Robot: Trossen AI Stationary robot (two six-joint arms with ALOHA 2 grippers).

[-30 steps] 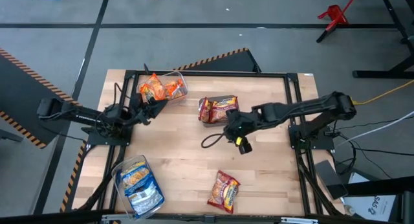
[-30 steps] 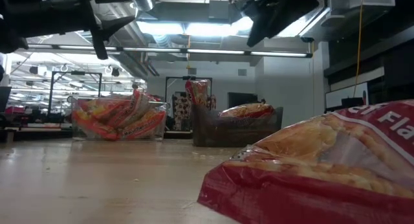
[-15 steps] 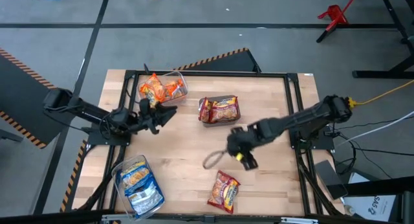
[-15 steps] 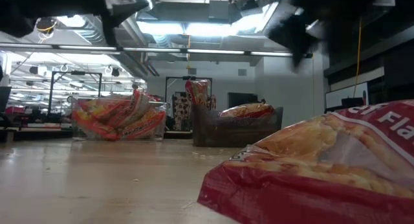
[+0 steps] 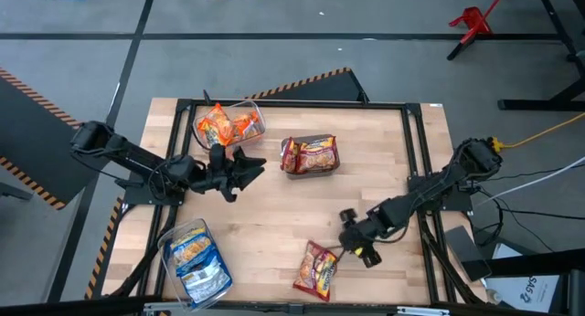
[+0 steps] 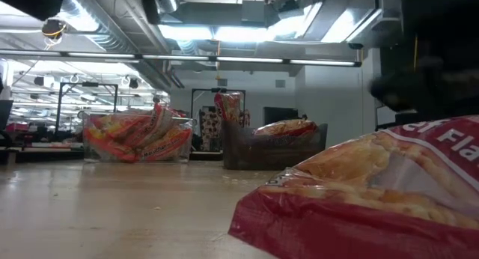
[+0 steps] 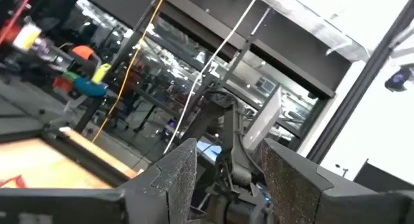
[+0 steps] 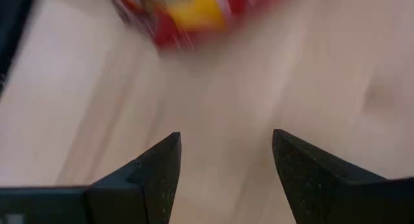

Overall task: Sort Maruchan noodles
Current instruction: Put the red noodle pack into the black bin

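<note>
Where blur smears the right wrist view, only a red-yellow patch shows.
Right gripper [image 5: 352, 239]: fingers spread, empty, beside the red packet [image 5: 316, 267], lower centre.
Left gripper [image 5: 249, 167]: parted, empty, mid-left.
Low view: red packet cut off.

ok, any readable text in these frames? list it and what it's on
"Fla": white letters, cut off by the picture's edge, on the red packet nearest the low camera.
Print on the same packet in the high view, and on the packets in the orange, red and blue bins: too small to read.
Also legible: about "SAS", upside down, on the white box at the high view's lower right.
</note>
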